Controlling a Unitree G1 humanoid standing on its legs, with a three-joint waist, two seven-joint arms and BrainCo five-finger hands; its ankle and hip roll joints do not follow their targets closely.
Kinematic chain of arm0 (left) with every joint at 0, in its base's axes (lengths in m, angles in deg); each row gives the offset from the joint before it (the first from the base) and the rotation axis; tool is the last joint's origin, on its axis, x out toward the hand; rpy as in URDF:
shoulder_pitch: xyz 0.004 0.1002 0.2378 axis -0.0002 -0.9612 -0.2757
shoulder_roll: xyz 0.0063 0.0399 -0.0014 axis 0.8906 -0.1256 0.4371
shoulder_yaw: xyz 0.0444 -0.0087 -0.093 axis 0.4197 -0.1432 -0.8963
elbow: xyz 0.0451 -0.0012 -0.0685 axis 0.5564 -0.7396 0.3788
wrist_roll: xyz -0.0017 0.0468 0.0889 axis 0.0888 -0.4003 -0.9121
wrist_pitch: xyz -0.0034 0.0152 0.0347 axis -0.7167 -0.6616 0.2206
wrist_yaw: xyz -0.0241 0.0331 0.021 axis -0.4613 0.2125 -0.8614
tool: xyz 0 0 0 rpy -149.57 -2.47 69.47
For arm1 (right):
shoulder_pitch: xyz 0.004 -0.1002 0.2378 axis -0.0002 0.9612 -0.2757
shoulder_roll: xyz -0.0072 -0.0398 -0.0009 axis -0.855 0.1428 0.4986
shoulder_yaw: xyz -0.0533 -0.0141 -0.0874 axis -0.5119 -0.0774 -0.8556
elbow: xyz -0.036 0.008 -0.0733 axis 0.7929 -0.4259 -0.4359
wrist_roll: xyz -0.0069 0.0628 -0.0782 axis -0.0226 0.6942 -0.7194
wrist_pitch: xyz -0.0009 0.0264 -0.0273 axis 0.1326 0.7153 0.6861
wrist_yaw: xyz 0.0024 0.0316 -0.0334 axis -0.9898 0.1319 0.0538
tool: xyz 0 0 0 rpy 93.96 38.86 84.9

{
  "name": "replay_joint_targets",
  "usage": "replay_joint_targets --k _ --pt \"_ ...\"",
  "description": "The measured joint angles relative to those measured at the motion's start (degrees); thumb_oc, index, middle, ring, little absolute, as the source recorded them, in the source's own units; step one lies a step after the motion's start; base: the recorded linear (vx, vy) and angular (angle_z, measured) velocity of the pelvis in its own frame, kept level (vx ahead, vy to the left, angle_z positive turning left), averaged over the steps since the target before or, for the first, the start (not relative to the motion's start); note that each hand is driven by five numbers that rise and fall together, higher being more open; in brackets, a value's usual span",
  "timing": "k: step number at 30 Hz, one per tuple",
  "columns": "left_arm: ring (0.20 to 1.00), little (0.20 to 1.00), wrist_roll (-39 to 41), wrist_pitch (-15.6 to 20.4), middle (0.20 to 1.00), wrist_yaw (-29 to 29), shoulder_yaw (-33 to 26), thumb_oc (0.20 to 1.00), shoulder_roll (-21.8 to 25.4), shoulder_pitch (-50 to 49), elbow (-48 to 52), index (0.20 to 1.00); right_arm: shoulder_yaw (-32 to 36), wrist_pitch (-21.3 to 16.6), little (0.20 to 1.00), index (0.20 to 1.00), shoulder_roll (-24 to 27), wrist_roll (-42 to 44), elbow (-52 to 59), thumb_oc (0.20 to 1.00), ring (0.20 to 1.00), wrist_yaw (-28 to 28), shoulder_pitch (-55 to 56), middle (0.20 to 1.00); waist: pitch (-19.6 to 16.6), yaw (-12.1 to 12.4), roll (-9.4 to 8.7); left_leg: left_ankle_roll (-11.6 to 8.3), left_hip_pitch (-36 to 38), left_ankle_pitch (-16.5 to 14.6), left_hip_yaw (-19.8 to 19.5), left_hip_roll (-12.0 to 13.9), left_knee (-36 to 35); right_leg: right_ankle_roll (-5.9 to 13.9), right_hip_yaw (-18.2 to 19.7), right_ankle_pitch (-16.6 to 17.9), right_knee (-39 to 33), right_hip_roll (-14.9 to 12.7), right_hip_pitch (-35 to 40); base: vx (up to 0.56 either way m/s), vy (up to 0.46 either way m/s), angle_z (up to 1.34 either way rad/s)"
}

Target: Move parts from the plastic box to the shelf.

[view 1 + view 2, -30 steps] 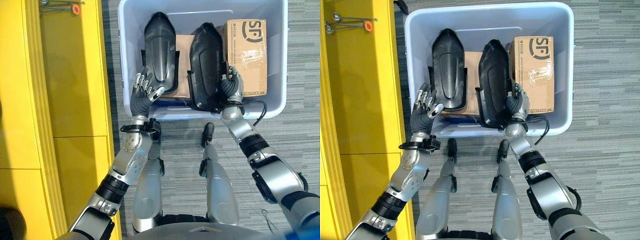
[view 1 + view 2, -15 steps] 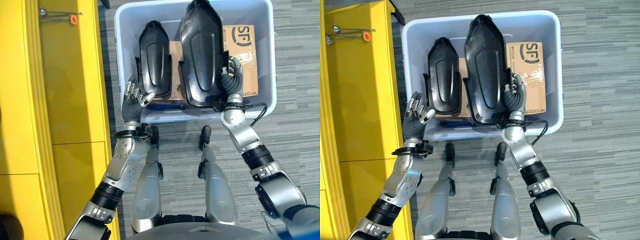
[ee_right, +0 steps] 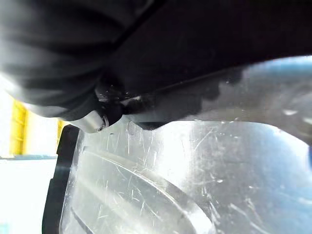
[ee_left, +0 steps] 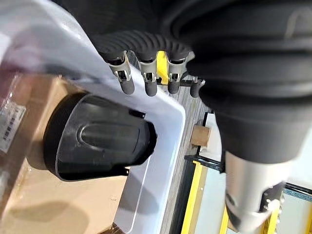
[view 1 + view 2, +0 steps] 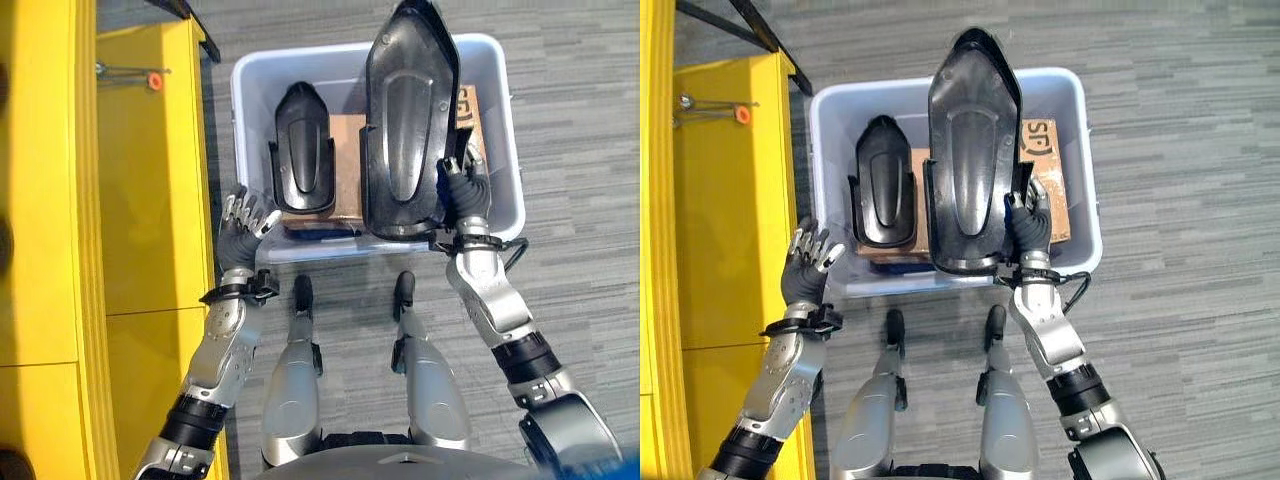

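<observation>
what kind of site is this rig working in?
Probably a workshop or parts-handling area: grey carpet-tile floor, a yellow shelf beside a pale plastic box holding moulded black parts and a cardboard carton. The right hand lifts one part.

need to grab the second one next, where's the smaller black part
The smaller black part lies in the plastic box, left side, beside the cardboard.

The right hand (image 5: 1028, 228) sits at centre right of the head views, fingers curled around the edge of what it grips, forearm running down to the lower right. The left hand (image 5: 807, 262) hovers at centre left, fingers spread and relaxed, holding nothing.
</observation>
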Motion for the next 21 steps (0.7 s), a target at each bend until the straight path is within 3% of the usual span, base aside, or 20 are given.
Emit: replay_joint_targets --k 5,11,14,21 --pt "1.000 1.000 0.00 -0.39 1.000 -1.08 -2.37 1.000 0.04 -2.31 0.01 1.000 0.07 -0.42 0.200 0.200 0.06 7.29 1.77 0.200 0.200 -3.54 2.66 0.200 -0.23 -0.36 0.38 0.22 2.88 -0.66 -1.31 0.06 0.00 0.01 -1.41 -1.44 0.75 -0.10 3.40 -0.01 -0.053 0.13" --pt "1.000 1.000 0.03 -2.11 1.000 -2.00 -3.67 1.000 -0.21 -4.39 0.01 1.000 0.11 -0.42 0.200 0.200 0.58 11.11 2.72 0.200 0.200 -5.55 3.51 0.200 -1.14 -0.40 2.13 0.31 4.98 -0.96 -2.41 0.27 0.31 -0.19 -2.08 -5.09 7.16 -0.47 3.30 -0.02 -0.082 0.09" --pt "1.000 1.000 -0.01 -2.24 1.000 -2.10 -3.75 1.000 -0.33 -4.85 0.03 1.000 0.21 -0.42 0.200 0.200 1.03 11.01 3.76 0.200 0.200 -5.96 4.22 0.200 -1.54 0.00 2.69 0.01 5.96 -1.46 -3.27 0.82 1.14 -0.46 -2.76 -8.33 12.26 -0.50 2.92 -0.06 -0.174 0.12" --pt "1.000 1.000 -0.05 -2.33 1.000 -2.03 -5.84 1.000 -1.46 -5.57 0.02 1.000 0.23 -0.42 0.200 0.200 1.27 10.81 3.88 0.200 0.200 -6.23 4.82 0.200 -2.83 1.65 2.17 0.45 5.01 -2.04 -7.09 3.60 2.37 -4.22 -7.11 -18.35 27.06 -0.31 -1.34 -0.07 -0.246 0.33"
